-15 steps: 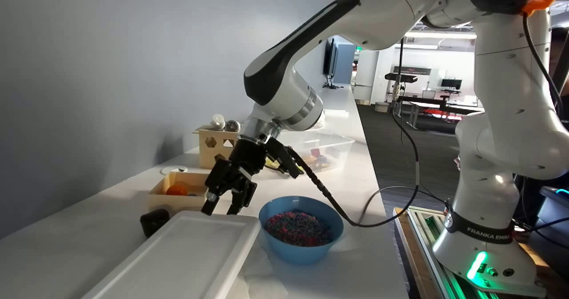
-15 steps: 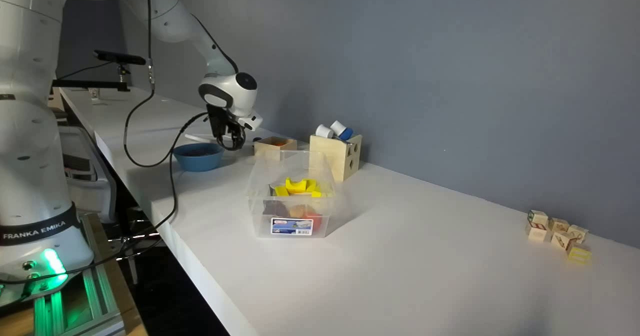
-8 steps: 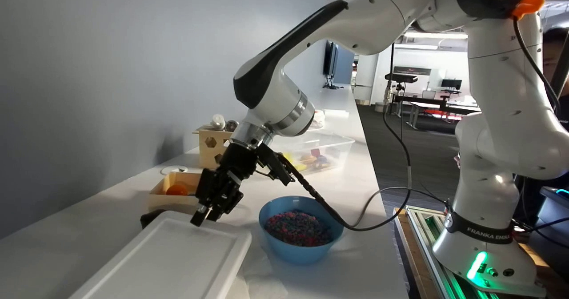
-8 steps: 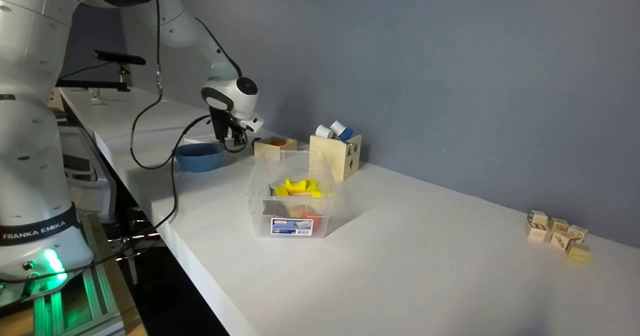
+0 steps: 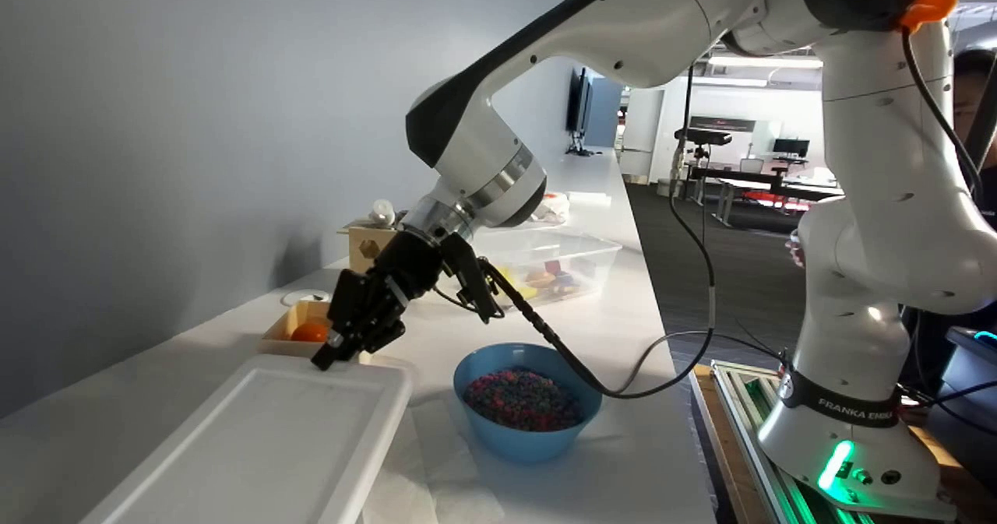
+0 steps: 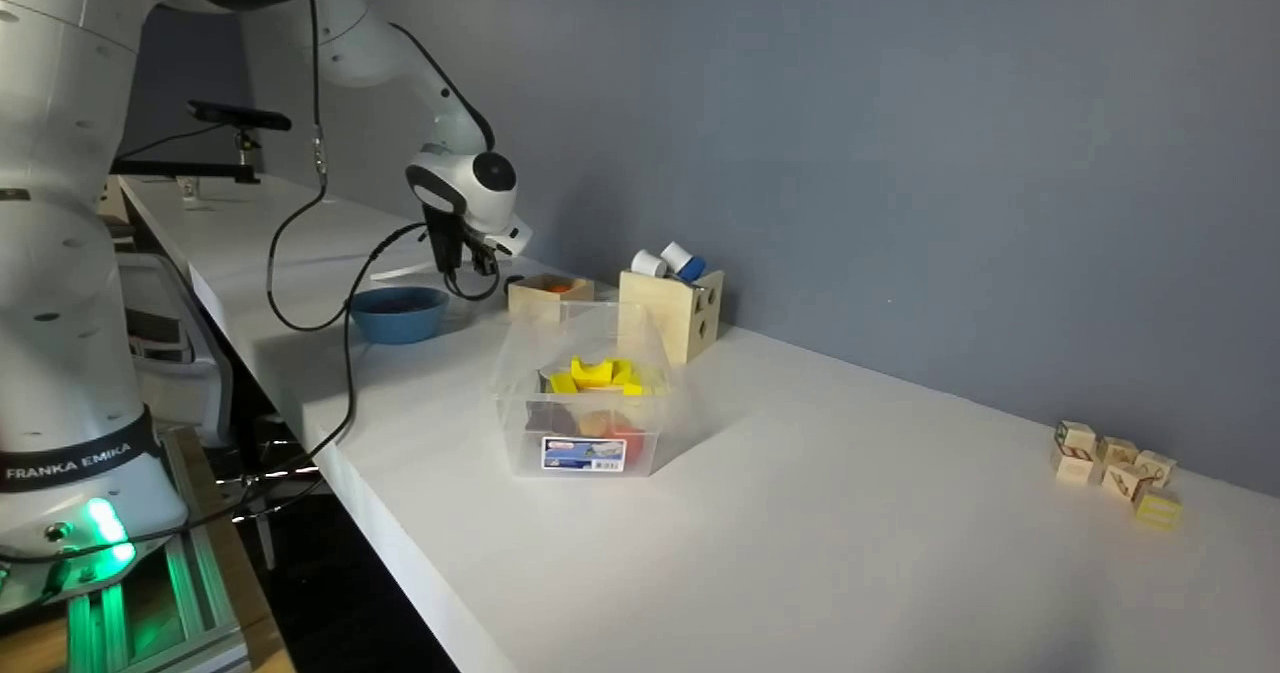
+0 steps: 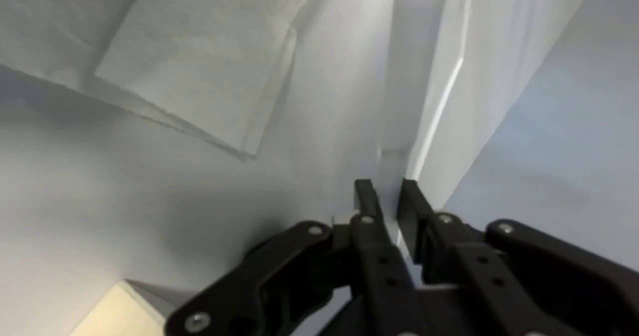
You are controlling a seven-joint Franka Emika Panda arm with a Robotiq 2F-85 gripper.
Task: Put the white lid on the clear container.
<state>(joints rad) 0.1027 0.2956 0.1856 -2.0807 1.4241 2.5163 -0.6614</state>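
Observation:
The white lid (image 5: 257, 438) is a large rimmed panel in the foreground of an exterior view, its near end cut off by the frame. My gripper (image 5: 335, 359) has closed over its far edge. In the wrist view the lid (image 7: 509, 51) runs down to the gripper (image 7: 387, 186), and its rim passes through the narrow gap between the fingers. The clear container (image 6: 525, 453) stands topless on the table farther back toward the other camera, with yellow and red pieces inside. One finger is partly hidden behind the lid's edge in an exterior view.
A blue bowl (image 5: 506, 438) of small coloured bits stands right beside the lid. A wooden tray (image 5: 273, 343) with an orange ball sits just behind it. Napkins (image 7: 199, 66) lie below. The wooden shape box (image 6: 660, 318) stands by the wall; several letter blocks (image 6: 1125, 478) lie farther off.
The jaws have narrowed from wide apart onto the lid's edge. Gripper and lid have shifted together toward the left of an exterior view, and lately a little upward.

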